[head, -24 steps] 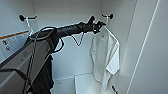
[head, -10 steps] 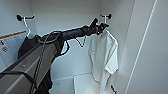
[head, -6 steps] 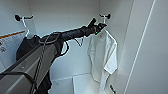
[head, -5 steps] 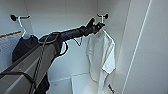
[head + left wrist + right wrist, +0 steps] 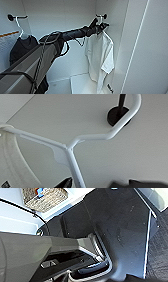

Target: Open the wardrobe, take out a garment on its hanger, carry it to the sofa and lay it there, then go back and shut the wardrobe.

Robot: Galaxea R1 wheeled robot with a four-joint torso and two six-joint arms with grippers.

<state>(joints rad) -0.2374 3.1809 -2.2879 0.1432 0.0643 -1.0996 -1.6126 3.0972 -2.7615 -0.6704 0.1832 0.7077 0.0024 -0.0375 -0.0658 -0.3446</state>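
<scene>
The left gripper (image 5: 99, 25) is at the thin white hanger (image 5: 75, 144) (white short-sleeved T-shirt (image 5: 100, 57) hanging below), just under the black hook (image 5: 103, 16); whether its jaws grip, I cannot tell.

Two T-shirts, one white (image 5: 100, 56) and one black (image 5: 21, 48), two hangers, two hooks.

Wardrobe (image 5: 62, 15) walls bear black hooks (image 5: 103, 16): hanger (image 5: 100, 20) with white garment (image 5: 100, 55); black T-shirt (image 5: 21, 48).
</scene>
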